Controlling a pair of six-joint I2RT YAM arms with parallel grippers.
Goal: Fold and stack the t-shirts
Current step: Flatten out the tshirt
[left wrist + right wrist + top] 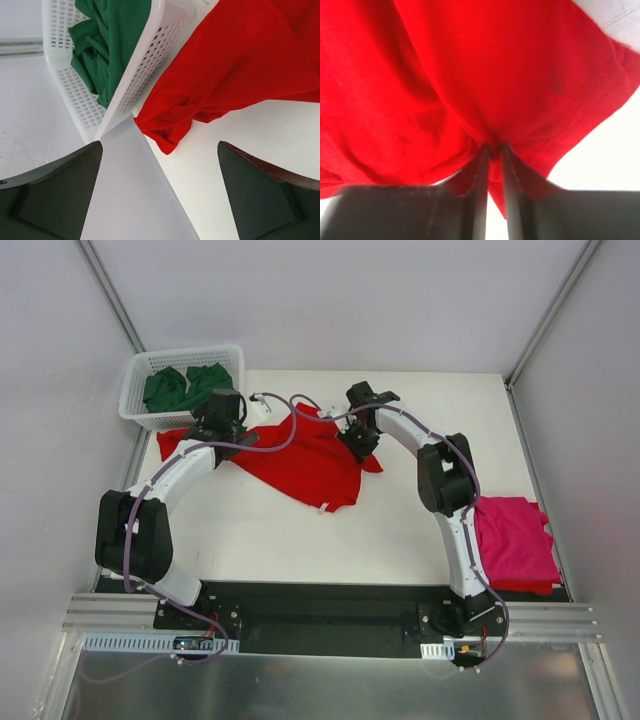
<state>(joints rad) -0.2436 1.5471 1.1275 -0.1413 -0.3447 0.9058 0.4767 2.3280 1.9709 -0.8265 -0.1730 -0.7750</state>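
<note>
Straight to the far middle of the counter (260, 530): red t-shirt (310, 460) spread out rumpled, one sleeve thrown left toward the basket (135, 390), hem trailing back toward the near side. Down on its right-hand edge with the right fingers (358, 440). Seen from the right wrist, drawn almost together and clamped on a raised fold of that red t-shirt, cloth bunched up into a peak right at the tips and filling nearly the whole view.

Over to the left side now: left fingers (55, 195) spread wide apart, hanging above the counter just beside the basket's corner. Below them, the bunched end of the red sleeve, lying close against the basket wall without going in.

Up in the far-left corner, the white lattice basket itself, with green t-shirts (185, 388) heaped loosely inside, one draped up against the rim.

Across to the right edge of the counter, beside the right arm: pink t-shirt (512, 540) folded flat into a neat rectangle, well apart from the red one. A thin strip of red peeking out under its near edge, possibly another folded shirt beneath, hard to call from this high up.
</note>
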